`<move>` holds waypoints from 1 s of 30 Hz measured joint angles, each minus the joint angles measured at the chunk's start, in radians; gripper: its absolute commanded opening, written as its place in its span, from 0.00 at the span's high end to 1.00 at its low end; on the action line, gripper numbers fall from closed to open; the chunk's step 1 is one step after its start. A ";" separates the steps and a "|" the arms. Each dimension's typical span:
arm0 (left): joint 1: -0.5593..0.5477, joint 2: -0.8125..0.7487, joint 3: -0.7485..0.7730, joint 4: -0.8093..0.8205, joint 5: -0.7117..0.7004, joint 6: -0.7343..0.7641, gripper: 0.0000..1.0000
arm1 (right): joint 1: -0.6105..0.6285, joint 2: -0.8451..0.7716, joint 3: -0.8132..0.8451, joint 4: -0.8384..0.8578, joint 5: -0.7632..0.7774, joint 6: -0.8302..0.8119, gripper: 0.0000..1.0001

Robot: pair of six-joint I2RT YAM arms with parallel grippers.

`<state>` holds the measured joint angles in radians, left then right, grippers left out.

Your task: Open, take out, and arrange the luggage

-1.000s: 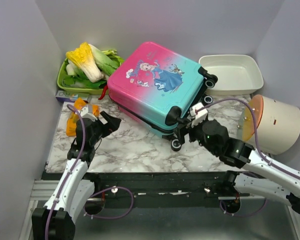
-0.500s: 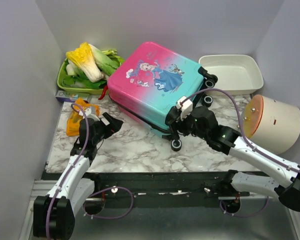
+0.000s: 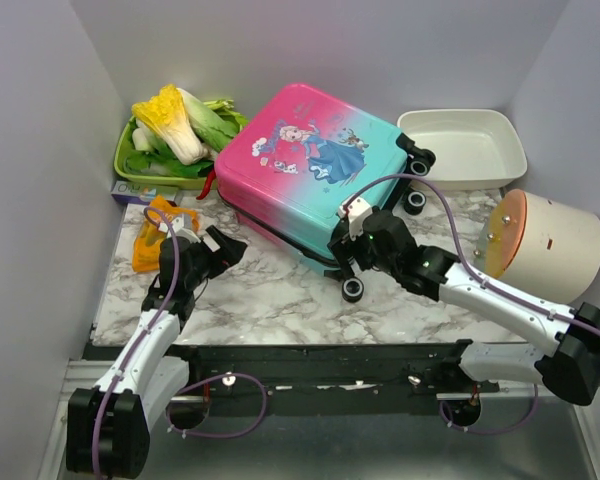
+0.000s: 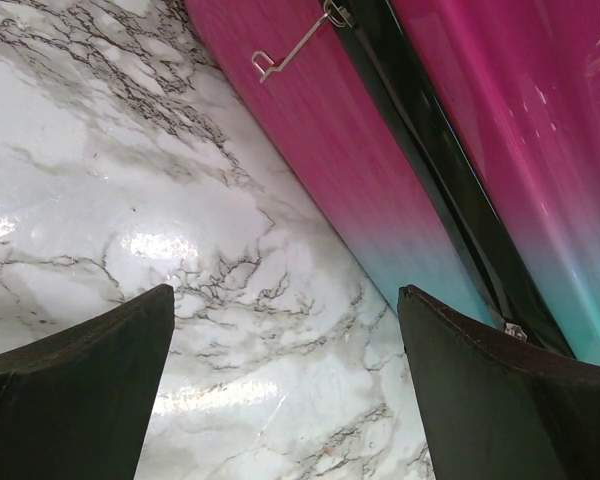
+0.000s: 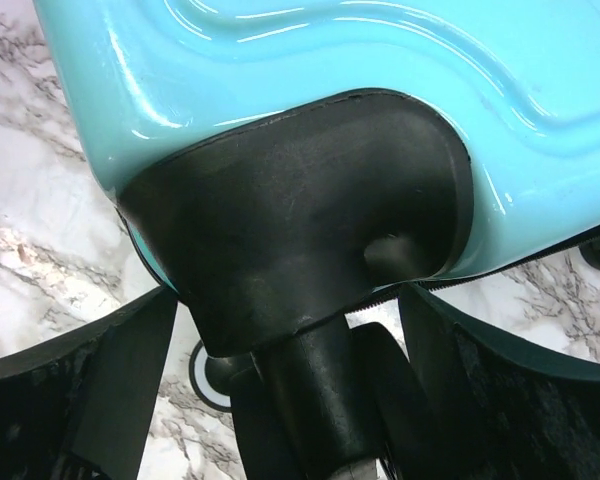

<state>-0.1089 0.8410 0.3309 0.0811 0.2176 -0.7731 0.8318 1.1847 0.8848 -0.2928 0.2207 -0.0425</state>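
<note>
The luggage is seen lying flat and shut at the back middle of the marble table, printed shell up, pink end to the left and teal end to the right. Its black zipper trim is closed along the near side, and a metal zipper pull hangs against the pink shell. Within the last second the right gripper has been lowered and turned slightly and is now set at the near teal corner. Its jaws are spread wide to either side of the black wheel housing, with nothing pinched between them. The 1 wheel below it is left resting on the marble. The left gripper has been shifted only slightly toward the pink side and is held just above the table, jaws fully spread and empty, with the zipper pull ahead of it. Opening is judged not yet begun. The right arm appears placed to steady the case at that corner, so that the pull can be reached by the left. Beyond the case, a green tray of cabbage is at the left, a white tray at the right.
</note>
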 measured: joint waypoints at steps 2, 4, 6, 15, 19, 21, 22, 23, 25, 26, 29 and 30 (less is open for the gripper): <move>0.000 0.000 0.000 -0.001 0.000 0.006 0.01 | 0.004 0.007 0.001 -0.001 0.019 -0.004 0.00; 0.000 0.000 0.000 -0.002 0.000 0.011 0.01 | 0.004 0.006 0.000 -0.001 0.019 -0.005 0.00; 0.000 0.001 0.000 -0.003 0.000 0.017 0.01 | 0.003 0.002 -0.004 0.003 0.014 -0.011 0.00; 0.000 0.037 0.005 -0.001 0.001 0.024 0.01 | -0.032 -0.073 -0.075 0.053 -0.098 -0.016 0.70; -0.022 0.080 0.029 0.016 0.002 0.016 0.01 | -0.034 -0.103 -0.091 0.074 -0.143 0.013 0.99; -0.043 0.108 0.043 0.034 0.002 0.008 0.01 | -0.042 -0.124 -0.099 0.071 -0.190 0.025 0.99; -0.055 0.126 0.051 0.043 0.002 0.005 0.01 | -0.044 -0.132 -0.102 0.070 -0.211 0.027 0.99; -0.068 0.143 0.059 0.053 0.001 0.001 0.01 | -0.047 -0.140 -0.104 0.067 -0.243 0.027 0.99; -0.089 0.174 0.076 0.061 0.000 -0.005 0.01 | -0.046 -0.151 -0.105 0.063 -0.301 0.036 0.99; -0.096 0.188 0.086 0.063 -0.001 -0.007 0.01 | -0.037 -0.153 -0.105 0.064 -0.324 0.045 0.99; -0.120 0.241 0.125 0.071 -0.012 -0.011 0.01 | 0.013 -0.149 -0.104 0.077 -0.349 0.072 0.99; -0.125 0.261 0.142 0.069 -0.019 -0.010 0.01 | 0.035 -0.143 -0.100 0.082 -0.346 0.083 0.99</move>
<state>-0.2340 1.1019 0.4732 0.1505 0.1986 -0.7826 0.8665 1.0416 0.7849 -0.2111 -0.1249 0.0406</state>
